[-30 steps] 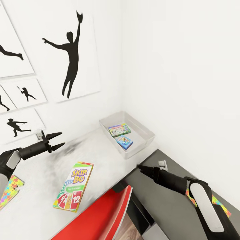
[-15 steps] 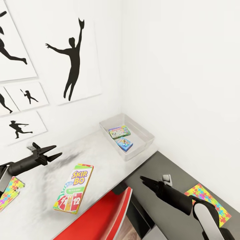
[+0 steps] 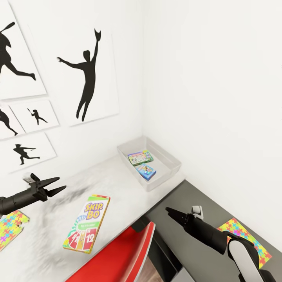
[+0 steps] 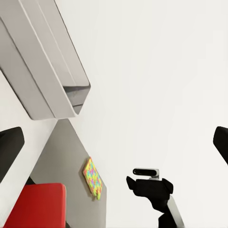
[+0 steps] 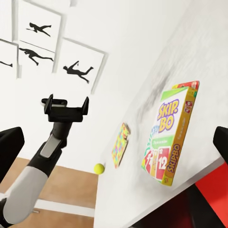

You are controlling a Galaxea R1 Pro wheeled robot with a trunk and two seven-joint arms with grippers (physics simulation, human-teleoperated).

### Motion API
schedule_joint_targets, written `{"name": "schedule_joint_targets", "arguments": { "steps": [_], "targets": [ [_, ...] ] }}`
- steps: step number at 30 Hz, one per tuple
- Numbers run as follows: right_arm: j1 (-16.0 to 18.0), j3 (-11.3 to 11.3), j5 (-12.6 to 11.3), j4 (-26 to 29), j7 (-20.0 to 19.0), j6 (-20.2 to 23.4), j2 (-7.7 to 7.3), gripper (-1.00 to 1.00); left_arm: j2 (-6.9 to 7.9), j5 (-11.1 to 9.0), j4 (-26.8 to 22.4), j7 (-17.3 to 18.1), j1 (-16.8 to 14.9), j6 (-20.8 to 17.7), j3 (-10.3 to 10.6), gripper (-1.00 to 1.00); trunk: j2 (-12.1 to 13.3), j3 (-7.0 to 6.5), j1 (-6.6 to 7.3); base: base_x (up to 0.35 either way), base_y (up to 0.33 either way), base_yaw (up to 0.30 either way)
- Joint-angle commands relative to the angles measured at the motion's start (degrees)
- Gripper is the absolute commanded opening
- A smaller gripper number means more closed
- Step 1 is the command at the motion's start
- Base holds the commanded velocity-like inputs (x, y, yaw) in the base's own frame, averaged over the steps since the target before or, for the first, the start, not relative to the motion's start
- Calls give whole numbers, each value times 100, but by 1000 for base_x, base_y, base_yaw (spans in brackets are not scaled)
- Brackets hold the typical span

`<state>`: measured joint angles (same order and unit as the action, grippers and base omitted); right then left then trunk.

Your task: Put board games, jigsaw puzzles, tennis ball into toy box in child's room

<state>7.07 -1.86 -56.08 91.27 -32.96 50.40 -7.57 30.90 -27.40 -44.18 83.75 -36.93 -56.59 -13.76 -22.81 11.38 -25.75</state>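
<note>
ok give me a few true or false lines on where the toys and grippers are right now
1. The toy box holds two flat game boxes. True.
2. The SKIP-BO box lies in the toy box. False: it lies on the table.
3. The left gripper is open and empty. True.
4. The right gripper holds a jigsaw puzzle. False: the puzzle lies on the dark grey unit.
5. The tennis ball sits on the red chair. False: it rests on the table.
</note>
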Motion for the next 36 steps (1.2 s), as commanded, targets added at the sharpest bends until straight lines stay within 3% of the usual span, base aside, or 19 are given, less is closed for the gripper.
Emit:
{"name": "schedule_joint_targets", "arguments": {
  "steps": [1,14,36],
  "targets": [
    [5,-9,0,2,-12,33,1,100,15,-7,-1,18,1,-61,2,100,-11,2,-4,0,0,0],
    [5,-8,8,4,29,0,17,100,65,5,-3,520,33,-38,13,100,-11,-80,-4,0,0,0],
    [4,-64,10,-4,44,-4,20,100,40,6,-93,555,156,43,15,100,-11,-83,-4,-2,0,0]
  ]
}}
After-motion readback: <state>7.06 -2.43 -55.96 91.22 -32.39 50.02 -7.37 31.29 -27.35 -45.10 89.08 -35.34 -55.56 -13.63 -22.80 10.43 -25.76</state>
